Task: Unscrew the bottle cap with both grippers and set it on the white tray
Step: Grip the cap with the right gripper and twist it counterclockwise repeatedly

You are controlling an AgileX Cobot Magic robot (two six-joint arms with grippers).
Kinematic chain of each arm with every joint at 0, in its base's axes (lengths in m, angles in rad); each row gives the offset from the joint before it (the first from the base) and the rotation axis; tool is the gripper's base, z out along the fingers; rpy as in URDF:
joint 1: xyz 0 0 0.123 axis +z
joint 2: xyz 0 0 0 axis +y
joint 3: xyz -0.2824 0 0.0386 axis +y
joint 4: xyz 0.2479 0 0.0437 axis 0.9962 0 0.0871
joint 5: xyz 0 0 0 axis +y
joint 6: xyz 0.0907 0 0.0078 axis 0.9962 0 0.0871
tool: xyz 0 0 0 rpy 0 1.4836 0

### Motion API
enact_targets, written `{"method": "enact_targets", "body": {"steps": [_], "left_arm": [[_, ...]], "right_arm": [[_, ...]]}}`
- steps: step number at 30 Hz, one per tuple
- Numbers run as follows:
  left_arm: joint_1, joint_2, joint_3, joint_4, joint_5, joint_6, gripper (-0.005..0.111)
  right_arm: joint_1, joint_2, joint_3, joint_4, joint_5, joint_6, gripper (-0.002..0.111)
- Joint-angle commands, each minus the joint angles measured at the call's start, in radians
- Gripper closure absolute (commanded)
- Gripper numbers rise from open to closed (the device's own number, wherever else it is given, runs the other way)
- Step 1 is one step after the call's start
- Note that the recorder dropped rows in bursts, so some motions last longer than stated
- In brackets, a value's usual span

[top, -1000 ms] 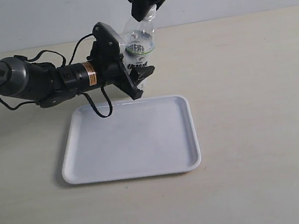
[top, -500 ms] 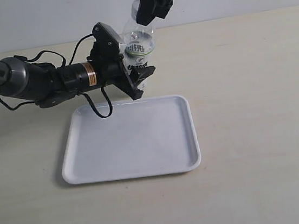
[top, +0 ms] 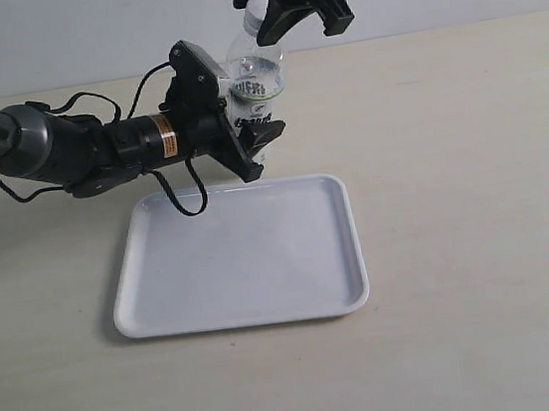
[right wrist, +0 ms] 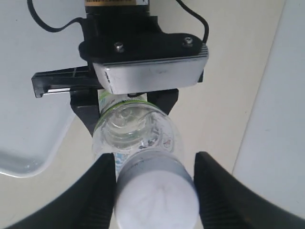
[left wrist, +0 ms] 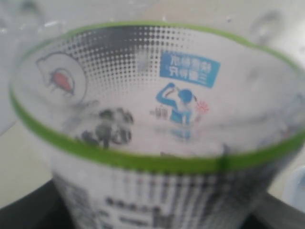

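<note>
The bottle (top: 257, 82) stands tilted just behind the white tray (top: 241, 260). My left gripper (top: 239, 120) is shut on its labelled body; the label fills the left wrist view (left wrist: 157, 119), with dark jaws at the lower corners. The white bottle cap (right wrist: 156, 200) sits on the neck. My right gripper (right wrist: 155, 191) hangs over it, closed, its two black fingers gripping the cap from either side. In the exterior view the right gripper (top: 304, 23) is at the top, fingers closed around the bottle top.
The left arm (top: 58, 152) with its cable stretches in from the left over the beige table (top: 473, 191). A pale wall (top: 82, 29) rises behind the table. The tray's rounded corner (right wrist: 28, 119) shows beside the left gripper's grey block (right wrist: 147, 71).
The right gripper, closed around the bottle top as earlier, has turned at the wrist. The bottle and the left arm have not moved.
</note>
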Motion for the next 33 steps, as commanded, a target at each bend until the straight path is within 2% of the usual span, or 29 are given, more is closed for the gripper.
{"method": "enact_targets", "body": {"steps": [1,7,16,21,30,33], "left_arm": [[-0.003,-0.009,-0.001,-0.014,-0.014,-0.031,0.107],[-0.003,-0.009,-0.001,-0.014,-0.014,-0.031,0.107],[-0.003,-0.009,-0.001,-0.014,-0.015,-0.049,0.107],[-0.003,-0.009,-0.001,-0.014,-0.015,-0.049,0.107],[-0.003,-0.009,-0.001,-0.014,-0.017,-0.049,0.107],[-0.003,-0.009,-0.001,-0.014,-0.026,-0.045,0.107]], "right_arm": [[-0.001,-0.002,0.003,0.004,-0.023,-0.062,0.108],[-0.001,-0.002,0.003,0.004,-0.023,-0.088,0.108],[-0.001,-0.002,0.003,0.004,0.011,-0.344,0.108],[-0.001,-0.002,0.003,0.004,0.014,-0.401,0.108],[-0.001,-0.002,-0.059,0.005,0.010,-0.396,0.108],[-0.001,-0.002,-0.088,0.015,0.017,-0.310,0.108]]}}
